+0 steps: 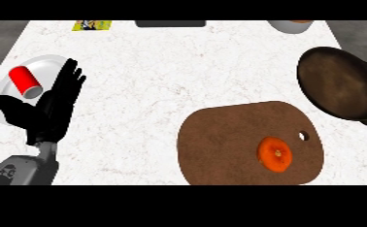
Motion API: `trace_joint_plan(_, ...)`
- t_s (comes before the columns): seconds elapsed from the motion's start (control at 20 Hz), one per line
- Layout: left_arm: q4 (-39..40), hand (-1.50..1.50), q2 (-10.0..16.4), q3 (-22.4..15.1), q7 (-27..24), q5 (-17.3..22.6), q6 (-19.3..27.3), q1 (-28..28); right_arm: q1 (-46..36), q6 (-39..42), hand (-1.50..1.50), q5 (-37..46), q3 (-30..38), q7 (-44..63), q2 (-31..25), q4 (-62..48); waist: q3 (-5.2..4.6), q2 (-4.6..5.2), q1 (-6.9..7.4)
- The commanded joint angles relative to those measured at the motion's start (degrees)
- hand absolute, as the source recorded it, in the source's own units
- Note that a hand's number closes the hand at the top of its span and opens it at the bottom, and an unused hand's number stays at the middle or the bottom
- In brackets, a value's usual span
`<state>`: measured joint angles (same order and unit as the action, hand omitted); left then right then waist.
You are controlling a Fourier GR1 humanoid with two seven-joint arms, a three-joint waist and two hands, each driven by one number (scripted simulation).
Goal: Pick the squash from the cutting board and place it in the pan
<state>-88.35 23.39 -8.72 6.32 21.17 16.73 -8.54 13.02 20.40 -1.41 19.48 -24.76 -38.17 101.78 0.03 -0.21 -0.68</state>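
Left hand (52, 109), fingers (70, 79) straight, rests beside plate (44, 62) holding red can (26, 81).

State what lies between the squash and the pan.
In the head view, only bare cutting board near its small hole, then a narrow strip of white counter, separates the squash from the pan. No other object lies there.

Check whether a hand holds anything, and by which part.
Nothing is held in view. The left hand is open at the left; the squash lies on the cutting board. The right hand is unseen.
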Motion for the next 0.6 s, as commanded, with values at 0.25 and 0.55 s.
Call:
trace_joint_plan(0.25,-0.76,0.00,-0.01,0.52,2.33,-0.76,-1.34,-0.27,-5.56,4.83,-1.50,8.89,-3.59,13.71,-9.47,9.56,-0.14,0.17,1.22)
trace_joint_plan(0.55,-1.15,0.00,-3.33,-1.26,3.29,-3.07,0.86,-2.28,-13.52,7.69,-1.50,17.32,-15.72,25.96,-9.26,13.06,-0.11,0.35,1.60)
